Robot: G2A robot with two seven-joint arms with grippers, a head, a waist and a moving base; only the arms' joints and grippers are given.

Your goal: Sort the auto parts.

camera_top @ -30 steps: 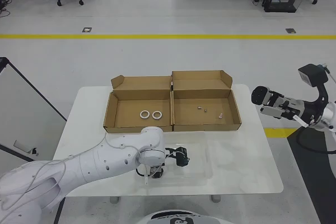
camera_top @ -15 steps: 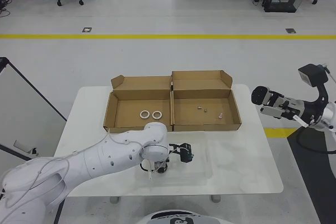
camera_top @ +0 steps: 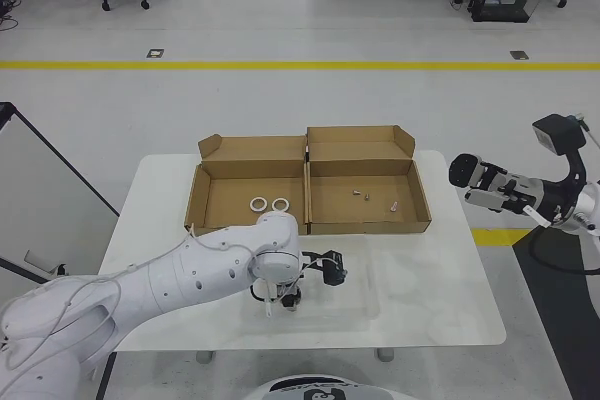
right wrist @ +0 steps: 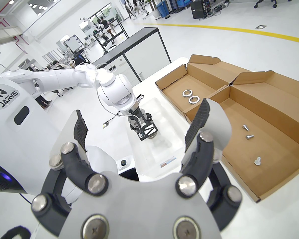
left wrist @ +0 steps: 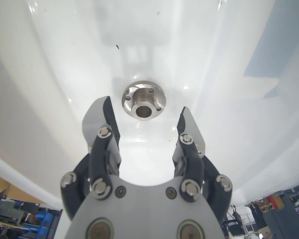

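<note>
Sorting judged part-done: two silver metal rings (camera_top: 267,204) are lying in the brown cardboard box (camera_top: 202,205) at 11 o'clock, three small steel bolts (right wrist: 248,136) in its 1 o'clock twin box (camera_top: 412,195), one silver flanged metal hub (left wrist: 143,100) is waiting in the clear plastic tray (camera_top: 365,292) at 6 o'clock, the spread left end effector (left wrist: 145,106) hanging just above it.

Bright metal on glossy plastic, matt cardboard beyond.
The round flanged silver hub (left wrist: 143,100) is machined metal with a polished sheen, lying in a smooth, glossy pale plastic tray (left wrist: 64,38). The left end effector (left wrist: 145,103) has brushed-metal plates and ribbed black rubbery pads (left wrist: 112,118). The brown open boxes (camera_top: 250,158) are matt corrugated cardboard.
</note>
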